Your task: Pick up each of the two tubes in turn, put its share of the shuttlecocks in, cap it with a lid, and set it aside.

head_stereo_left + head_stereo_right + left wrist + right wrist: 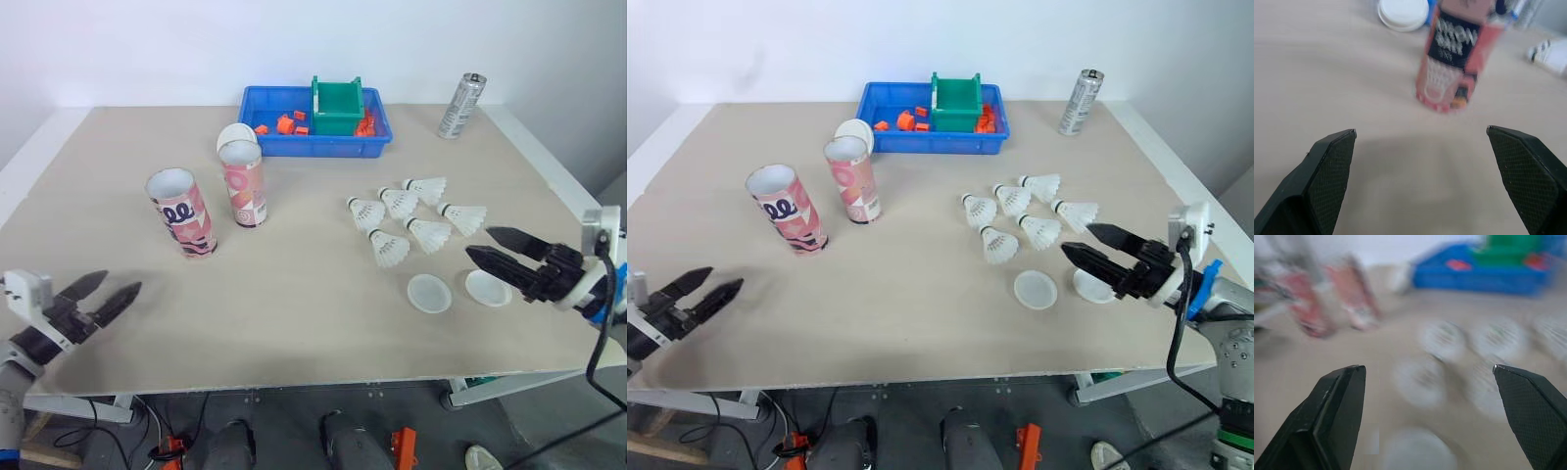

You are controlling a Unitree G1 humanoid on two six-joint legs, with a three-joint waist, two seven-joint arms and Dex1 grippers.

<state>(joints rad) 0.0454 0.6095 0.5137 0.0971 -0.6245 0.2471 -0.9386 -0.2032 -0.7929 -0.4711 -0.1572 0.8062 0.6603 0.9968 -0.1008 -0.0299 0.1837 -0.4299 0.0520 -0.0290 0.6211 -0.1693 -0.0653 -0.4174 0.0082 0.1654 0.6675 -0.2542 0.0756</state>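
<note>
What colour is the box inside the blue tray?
Green; the square plastic box shows best in the left eye view.

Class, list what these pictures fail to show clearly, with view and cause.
Right wrist view: shuttlecocks badly blurred.
Left wrist view: tube print blurred, top cut by edge.
Left eye view: orange pieces in blue bin too small to identify.
Left eye view: lid partly behind right tool.

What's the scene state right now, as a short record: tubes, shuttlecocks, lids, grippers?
near tube: upright, open, uncapped
far tube: upright, open, uncapped
shuttlecocks: six, loose cluster, none in a tube
lids: two flat, close to the right gripper
third lid: behind the far tube
left gripper: open, empty
right gripper: open, empty
clutter: blue bin, can
</note>
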